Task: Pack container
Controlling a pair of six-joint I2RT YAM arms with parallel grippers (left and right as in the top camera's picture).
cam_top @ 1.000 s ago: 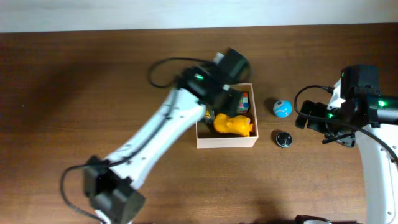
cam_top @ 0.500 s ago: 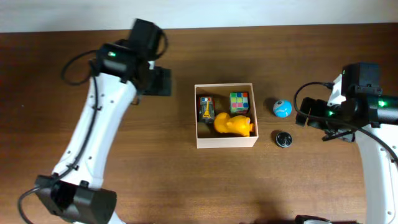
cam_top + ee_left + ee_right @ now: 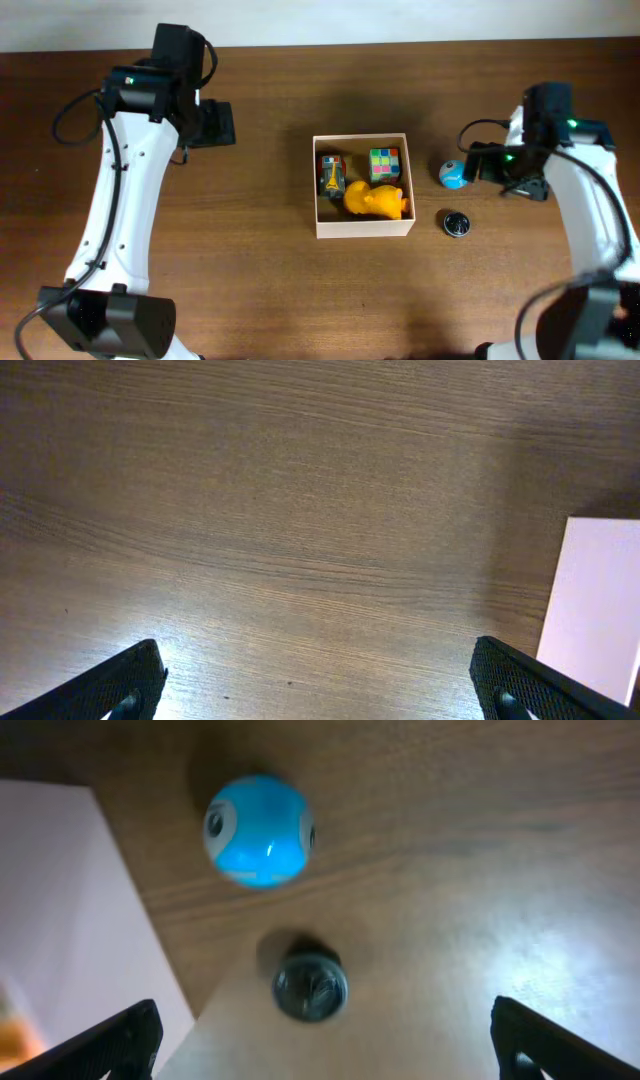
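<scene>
Overhead, the brown worktop (image 3: 300, 300) carries everything, and the container (image 3: 365, 227), a square white-walled box open at the top, sits near its middle, between the two arms. It lies well off to the side of the left end effector (image 3: 210, 125) and near the right end effector (image 3: 485, 163), with only a ball between them.

In its own wrist view the left end effector (image 3: 320, 680) has its fingers wide apart and holds nothing. Bare wood lies under it, and only a strip of the container's white wall (image 3: 595, 600) shows at the edge. Standing clear like this, it probably leaves the box mouth free for the other arm.

The right end effector (image 3: 320, 1040) is also spread wide and empty, hanging above the two loose pieces with the container's wall (image 3: 60, 920) to one side. That stance suits lining up a pick, though I cannot tell which piece it favours.

Inside the box a yellow toy (image 3: 375, 200) fills the front, a colour-squared cube (image 3: 385, 164) sits in the back corner nearest the right end effector, and a small multicoloured toy (image 3: 331, 175) lies along the far wall. Packing looks partly done.

Outside, the blue ball (image 3: 258, 830) rests on the wood ahead of the right end effector's fingers and just beside the box. A smaller dark round disc (image 3: 311, 986) lies closer in, roughly centred between the finger lines. The ball may roll if nudged, so a centred closing would be wise.
</scene>
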